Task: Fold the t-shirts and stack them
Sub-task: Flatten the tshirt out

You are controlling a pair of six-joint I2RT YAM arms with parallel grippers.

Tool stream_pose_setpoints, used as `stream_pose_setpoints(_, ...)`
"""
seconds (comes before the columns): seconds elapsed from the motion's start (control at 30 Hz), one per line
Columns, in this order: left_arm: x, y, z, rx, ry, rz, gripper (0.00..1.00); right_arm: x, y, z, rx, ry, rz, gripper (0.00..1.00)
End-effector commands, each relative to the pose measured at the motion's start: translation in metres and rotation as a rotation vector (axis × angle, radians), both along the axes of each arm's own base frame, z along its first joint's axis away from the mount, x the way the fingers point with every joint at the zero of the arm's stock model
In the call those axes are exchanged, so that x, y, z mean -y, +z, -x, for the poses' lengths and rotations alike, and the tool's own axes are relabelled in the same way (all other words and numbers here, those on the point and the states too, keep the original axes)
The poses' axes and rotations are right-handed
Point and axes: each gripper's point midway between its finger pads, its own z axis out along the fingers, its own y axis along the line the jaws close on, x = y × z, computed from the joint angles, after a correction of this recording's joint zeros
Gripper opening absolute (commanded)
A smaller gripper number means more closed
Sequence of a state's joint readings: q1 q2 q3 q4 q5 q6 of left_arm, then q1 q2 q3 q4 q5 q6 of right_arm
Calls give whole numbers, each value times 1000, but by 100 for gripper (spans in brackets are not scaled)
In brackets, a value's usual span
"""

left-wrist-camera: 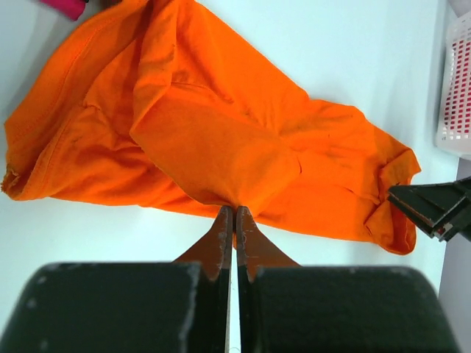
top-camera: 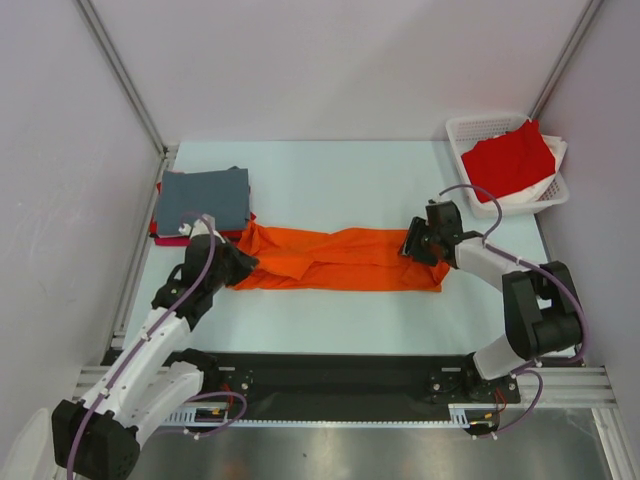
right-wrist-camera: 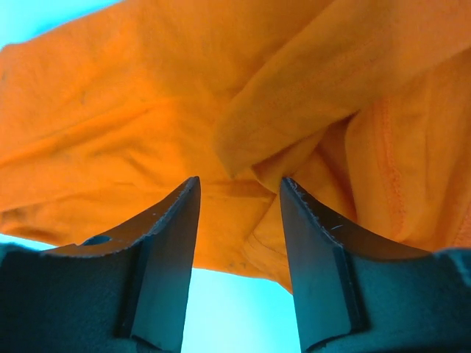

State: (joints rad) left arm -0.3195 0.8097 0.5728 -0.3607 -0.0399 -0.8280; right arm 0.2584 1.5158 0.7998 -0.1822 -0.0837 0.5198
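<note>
The bright orange t-shirt (top-camera: 340,258) lies stretched left to right across the middle of the table, loosely bunched. My left gripper (top-camera: 240,262) is shut on nothing above its left end; the left wrist view shows the tips (left-wrist-camera: 234,212) over the orange cloth (left-wrist-camera: 221,132). My right gripper (top-camera: 415,243) is open at the shirt's right end, its fingers (right-wrist-camera: 176,220) wide apart with orange cloth (right-wrist-camera: 147,110) just beyond them. A folded slate grey t-shirt (top-camera: 205,198) tops a stack at the back left, with a magenta edge (top-camera: 170,240) beneath. A red t-shirt (top-camera: 508,160) lies in the basket.
The white lattice basket (top-camera: 470,130) stands at the back right corner; it also shows in the left wrist view (left-wrist-camera: 458,88). Metal frame rails run along the left and front table edges. The right gripper's fingers (left-wrist-camera: 434,209) show in the left wrist view, over the shirt's far end.
</note>
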Motion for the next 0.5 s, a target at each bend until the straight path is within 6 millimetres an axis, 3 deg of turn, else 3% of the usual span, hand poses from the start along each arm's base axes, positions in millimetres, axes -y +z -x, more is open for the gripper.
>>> stream_pose_setpoints(0.0, -1, 9, 3, 2, -35, -16, 0, -7, 20, -26, 74, -17, 4, 52)
stream_pose_setpoints(0.27, -4, 9, 2, 4, -30, -23, 0, 0, 16, -39, 65, -52, 122, 49)
stream_pose_setpoints(0.47, 0, 15, 3, 17, -54, -14, 0, 1, 5, -35, 36, -52, 201, 48)
